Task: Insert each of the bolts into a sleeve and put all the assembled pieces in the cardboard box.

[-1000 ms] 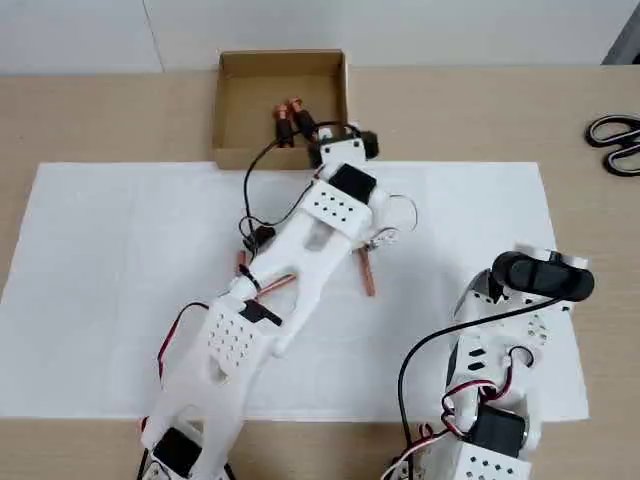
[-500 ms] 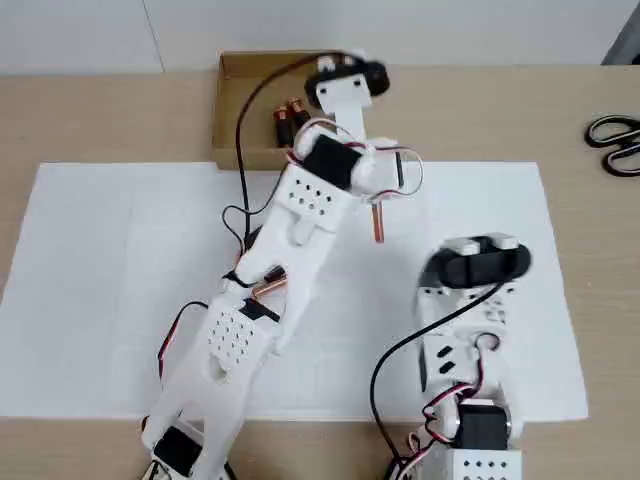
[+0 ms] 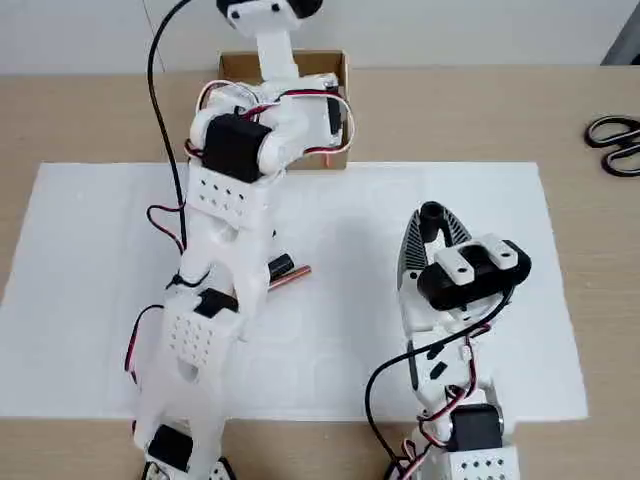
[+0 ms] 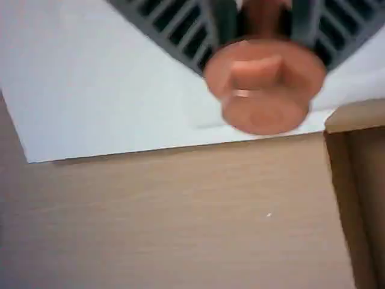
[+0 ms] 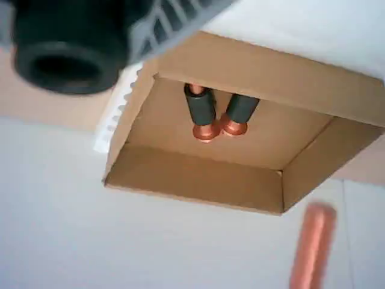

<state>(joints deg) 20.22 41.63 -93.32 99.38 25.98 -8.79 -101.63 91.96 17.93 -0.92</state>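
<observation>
The brown cardboard box [image 3: 232,66] stands on the light wooden counter [image 3: 100,110] at the far side, left of centre, touching the far edge of the white paper sheet [image 3: 90,250]. The right wrist view shows two assembled pieces inside it, side by side close to its near wall: one black sleeve with a copper bolt head showing [image 5: 201,111] and a second like it [image 5: 239,113], touching each other.

The left arm runs from the near left edge of the counter across the paper, over the box. The left gripper [image 4: 263,21] is at the box's near right corner. Its dark ribbed fingers [image 4: 174,27] are closed on a copper-coloured metal bolt [image 4: 261,84], whose round head pokes out beyond them above the paper's far edge, just outside the box wall.

Just right of the left arm, on the paper, lies another black sleeve with a separate copper bolt beside it [image 3: 288,271], apart from both grippers. A broad stretch of bare paper separates it from the right arm.

The right gripper [image 3: 428,232] hangs over the paper right of centre, pointing towards the far side. Its fingers are clamped on a black cylindrical sleeve [image 3: 431,211] at their tips, its open bore visible in the right wrist view.

Black-handled scissors [image 3: 615,132] lie at the counter's far right edge, well apart from everything.
</observation>
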